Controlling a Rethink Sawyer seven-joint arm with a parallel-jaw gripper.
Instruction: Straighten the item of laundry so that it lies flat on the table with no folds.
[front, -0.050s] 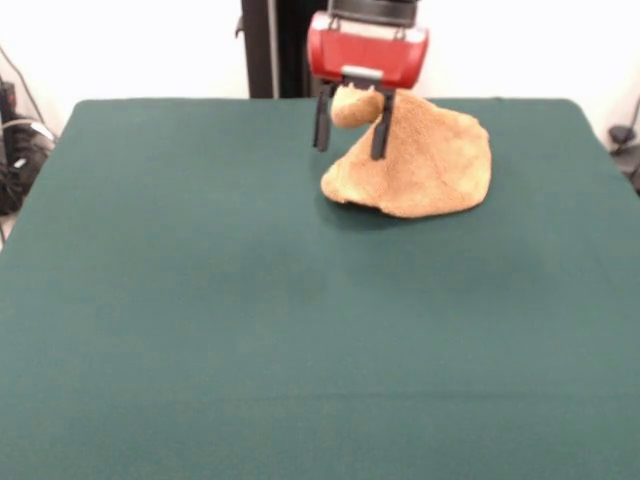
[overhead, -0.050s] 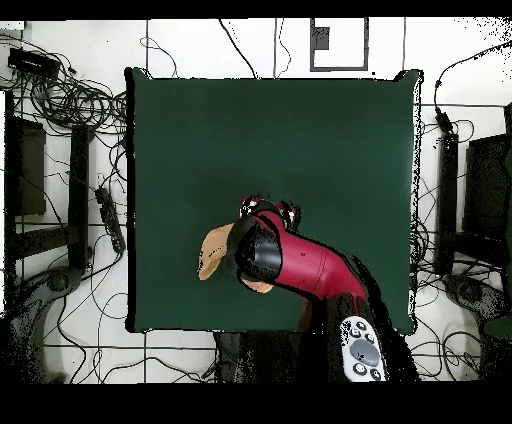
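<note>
A glossy red housing with rounded corners is seen at the wrist, topped by a black cylindrical collar and fitted with a small silver plate on its underside. Two slim, straight black fingers (front, -0.050s: 379, 125) are carried below the housing as the gripper (front, -0.050s: 351, 126). From overhead, the arm (overhead, -0.050s: 310, 265) is shown as a red shell with black joint sections, and a grey oval button panel is set near its base.
</note>
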